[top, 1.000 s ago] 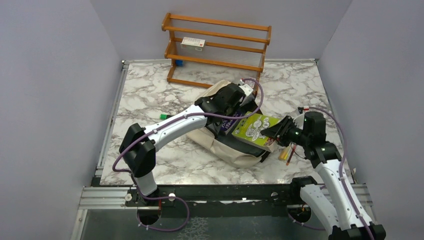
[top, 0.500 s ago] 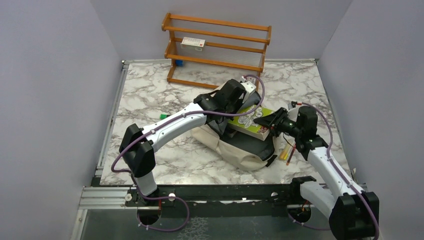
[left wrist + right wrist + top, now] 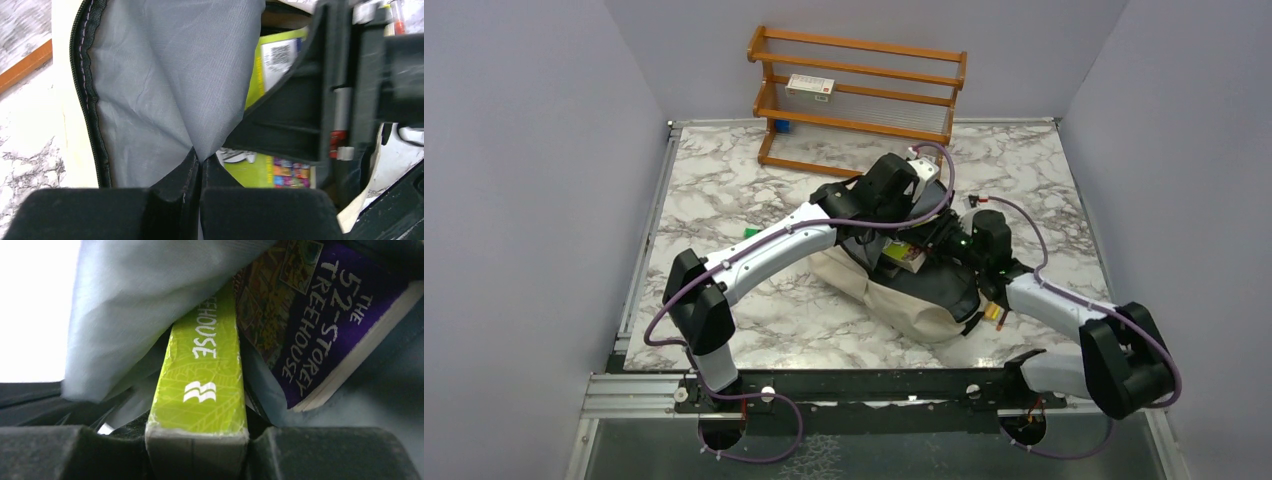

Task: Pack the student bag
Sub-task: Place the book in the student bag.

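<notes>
Marble counter [image 3: 724, 190] | student bag [image 3: 914, 318] held agape by left gripper [image 3: 198, 172] pinching grey lining [image 3: 165, 75] | green book [image 3: 200, 390], clamped in right gripper [image 3: 197, 450], set inside beside purple book [image 3: 325, 325]

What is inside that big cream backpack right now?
Inside the student bag, a purple book lies against the lining. The right end effector grips a lime-green book, partly in beside it. The grey lining covers anything deeper.
</notes>
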Controlling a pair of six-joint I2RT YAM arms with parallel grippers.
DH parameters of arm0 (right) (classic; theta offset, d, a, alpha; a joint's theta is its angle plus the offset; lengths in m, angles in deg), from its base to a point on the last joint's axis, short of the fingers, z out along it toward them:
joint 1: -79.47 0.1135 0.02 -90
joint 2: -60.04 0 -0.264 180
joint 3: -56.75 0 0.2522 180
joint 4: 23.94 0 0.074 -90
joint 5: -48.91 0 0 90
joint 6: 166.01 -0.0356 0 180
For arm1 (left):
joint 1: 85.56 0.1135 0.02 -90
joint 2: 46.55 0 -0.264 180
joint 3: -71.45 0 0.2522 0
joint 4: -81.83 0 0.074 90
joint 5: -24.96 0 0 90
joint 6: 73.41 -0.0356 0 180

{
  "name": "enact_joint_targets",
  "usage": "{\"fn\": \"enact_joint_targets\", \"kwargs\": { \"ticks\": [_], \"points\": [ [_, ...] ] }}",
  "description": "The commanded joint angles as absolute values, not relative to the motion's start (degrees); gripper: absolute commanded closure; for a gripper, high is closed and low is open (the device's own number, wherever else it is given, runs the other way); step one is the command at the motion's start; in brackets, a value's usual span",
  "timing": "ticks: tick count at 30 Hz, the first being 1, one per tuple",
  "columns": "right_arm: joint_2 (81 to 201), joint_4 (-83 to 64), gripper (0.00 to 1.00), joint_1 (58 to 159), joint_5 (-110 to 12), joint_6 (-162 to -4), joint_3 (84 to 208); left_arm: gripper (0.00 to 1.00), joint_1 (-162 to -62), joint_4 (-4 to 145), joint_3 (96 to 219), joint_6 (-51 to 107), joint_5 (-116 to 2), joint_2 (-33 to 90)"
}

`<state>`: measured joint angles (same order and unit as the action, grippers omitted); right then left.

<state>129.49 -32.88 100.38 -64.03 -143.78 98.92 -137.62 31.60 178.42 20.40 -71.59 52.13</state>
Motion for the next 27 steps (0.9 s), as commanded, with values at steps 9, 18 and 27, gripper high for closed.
{"fn": "enact_joint_targets", "kwargs": {
  "ticks": [9,18,27],
  "points": [
    [147.57,-61.58,0.99,109.79,-44.11,-142.74,100.34,1.00,-140.13,33.35,179.55,23.87,-68.47,49.21],
    [152.36,-50.94,0.70,110.85,-38.13,-139.03,105.29,1.00,-140.23,33.29,176.74,23.88,-71.53,49.96],
    [150.06,-40.18,0.44,110.89,-37.65,-134.64,107.68,1.00,-140.23,33.30,175.48,24.75,-73.11,51.54]
  ]
}}
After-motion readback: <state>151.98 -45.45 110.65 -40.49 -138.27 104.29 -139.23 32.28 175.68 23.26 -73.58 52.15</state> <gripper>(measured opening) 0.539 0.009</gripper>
